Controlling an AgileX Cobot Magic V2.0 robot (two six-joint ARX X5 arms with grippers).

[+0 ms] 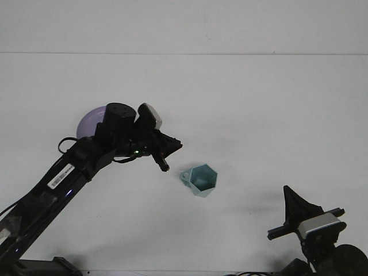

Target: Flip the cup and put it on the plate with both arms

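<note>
Sitting low at the bottom right corner, the right gripper [287,218] is nearest the camera; its two dark fingers are spread wide with nothing between them, one pointing up and the other lying out to the left. It is well apart from everything else on the white table [259,115].

Farther out, near the middle of the table, the teal faceted cup [200,180] stands upright, its opening facing up and its small handle on the left. Nothing touches it.

Just beyond and left of the cup, the left gripper [168,155] hangs on its outstretched arm, fingers parted and empty, the tips close to the cup's handle side but apart from it.

Behind that arm, the lavender plate [89,119] rests flat, mostly hidden by the wrist.
</note>
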